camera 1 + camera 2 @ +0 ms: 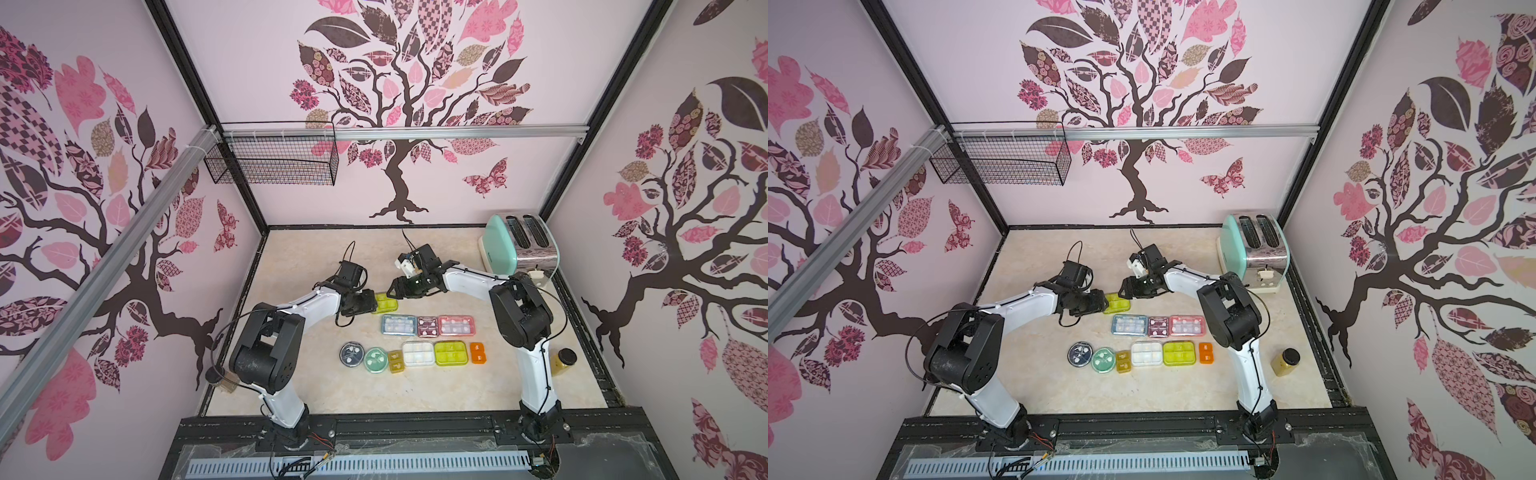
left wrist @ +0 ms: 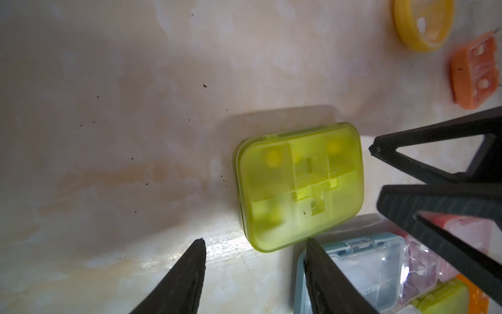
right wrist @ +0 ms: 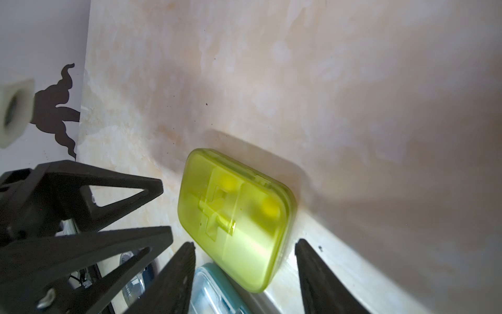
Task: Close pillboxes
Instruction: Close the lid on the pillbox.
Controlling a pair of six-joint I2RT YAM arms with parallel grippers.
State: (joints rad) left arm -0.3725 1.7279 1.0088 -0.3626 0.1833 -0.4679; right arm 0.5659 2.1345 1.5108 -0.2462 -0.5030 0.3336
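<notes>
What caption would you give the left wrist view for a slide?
Closed lime pillbox on the tabletop, flanked by the open left gripper and open right gripper.

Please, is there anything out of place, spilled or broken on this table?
Nothing looks spilled or broken. Most pillboxes stand in two tidy rows, but the small lime pillbox, a round yellow pillbox and a second orange pillbox lie apart from them. A few dark specks dot the table near the lime one.
</notes>
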